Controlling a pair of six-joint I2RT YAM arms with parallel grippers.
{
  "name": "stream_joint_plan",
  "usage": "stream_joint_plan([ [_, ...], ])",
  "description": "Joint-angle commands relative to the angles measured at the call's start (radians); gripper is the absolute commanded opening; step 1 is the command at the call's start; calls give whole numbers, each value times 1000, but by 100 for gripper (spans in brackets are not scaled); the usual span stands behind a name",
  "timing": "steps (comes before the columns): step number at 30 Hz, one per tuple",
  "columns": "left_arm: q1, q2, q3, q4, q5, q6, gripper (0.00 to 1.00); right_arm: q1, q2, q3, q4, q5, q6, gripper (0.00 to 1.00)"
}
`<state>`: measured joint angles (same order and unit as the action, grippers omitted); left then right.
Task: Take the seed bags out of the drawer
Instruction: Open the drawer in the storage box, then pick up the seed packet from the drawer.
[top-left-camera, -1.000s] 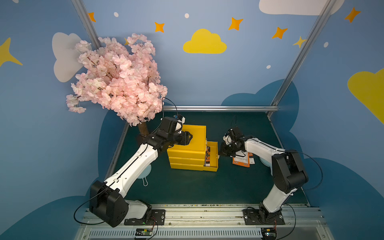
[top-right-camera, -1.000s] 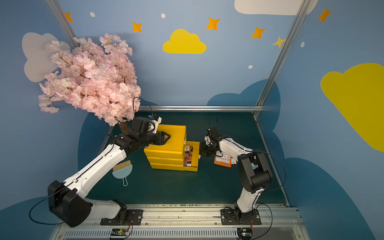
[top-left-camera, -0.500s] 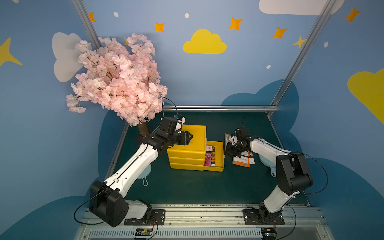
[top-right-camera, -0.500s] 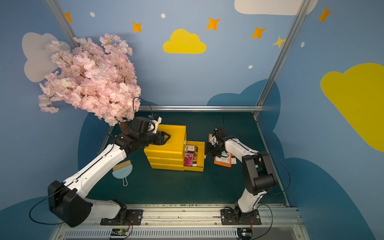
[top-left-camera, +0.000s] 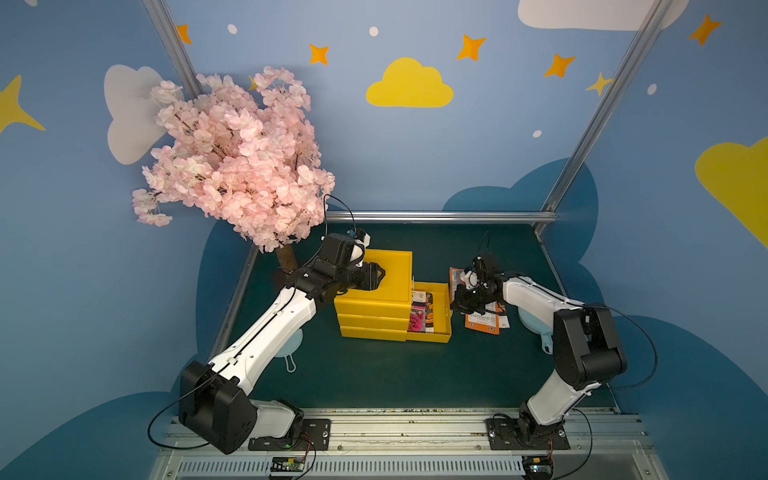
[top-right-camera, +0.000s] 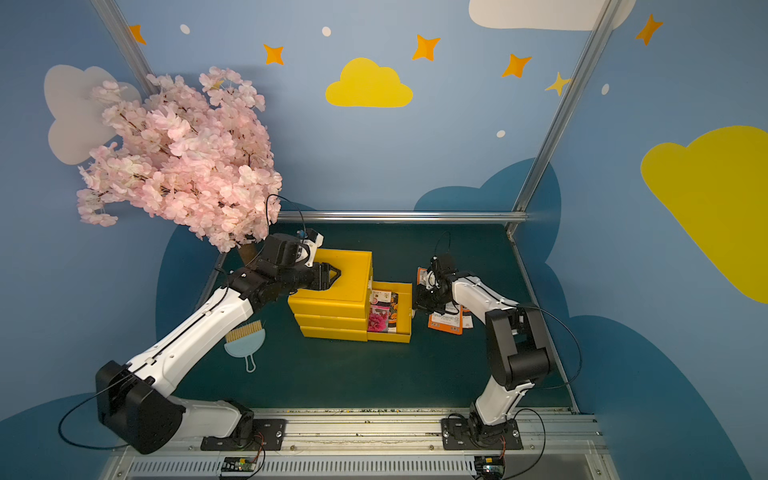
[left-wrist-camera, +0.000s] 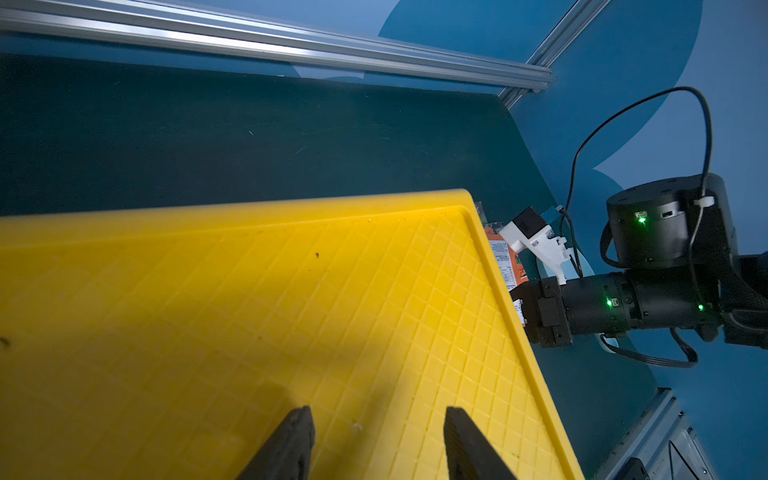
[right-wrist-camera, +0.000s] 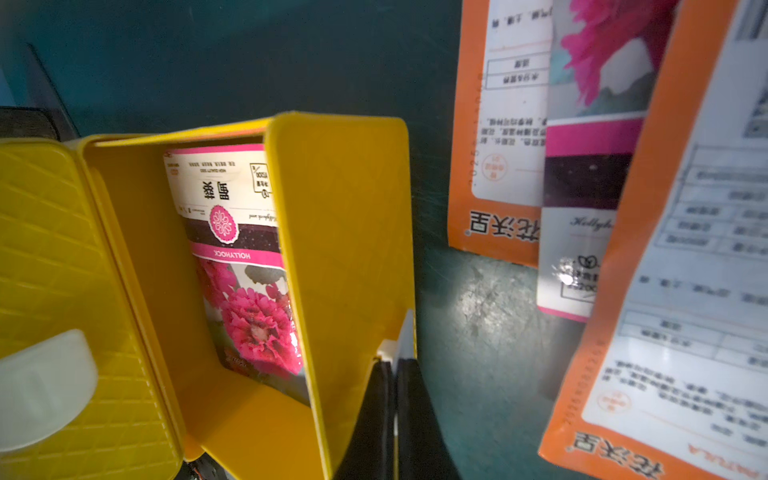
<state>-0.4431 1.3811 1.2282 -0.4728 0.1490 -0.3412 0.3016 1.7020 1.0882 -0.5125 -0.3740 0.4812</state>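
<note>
Green tabletop (top-left-camera: 374, 374): seed bags (top-left-camera: 422, 316) lie flat in the pulled-out drawer (top-left-camera: 436, 286), long axis parallel to its front wall, just beyond that wall from the right gripper (right-wrist-camera: 395, 363), which pinches the handle (right-wrist-camera: 401, 336). Left gripper (left-wrist-camera: 376, 411), fingers parted and empty, sits over the cabinet (top-left-camera: 374, 299); right arm nearer.

Half masked by the drawer (right-wrist-camera: 345, 232) front wall in the right wrist view: pink-flower seed bag (right-wrist-camera: 245, 270). Behind the same wall there, out of sight: orange-flower seed bag (top-left-camera: 429, 306). Cut by that view's edge, print blurred: loose packets (right-wrist-camera: 673, 291). Pinched nearly out of sight between right gripper (right-wrist-camera: 395, 363) fingers: white tab (right-wrist-camera: 407, 328). Mostly under the left arm (top-left-camera: 274, 328) in a top view: brush (top-left-camera: 293, 347)
</note>
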Motion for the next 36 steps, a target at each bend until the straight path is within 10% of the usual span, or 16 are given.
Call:
stream_joint_plan([
  [1, 6, 90, -78, -258, -9, -23, 56, -8, -26, 17, -24, 18, -13, 16],
  [8, 6, 96, -74, -253, -6, -21, 56, -15, -106, 38, -100, 116, -39, 36],
  [18, 6, 93, -77, -241, 1, -22, 56, 102, -195, 107, -144, 138, 1, 37],
  [36, 6, 88, -81, -239, 9, -12, 56, 240, 65, 180, -46, 124, 87, 40],
])
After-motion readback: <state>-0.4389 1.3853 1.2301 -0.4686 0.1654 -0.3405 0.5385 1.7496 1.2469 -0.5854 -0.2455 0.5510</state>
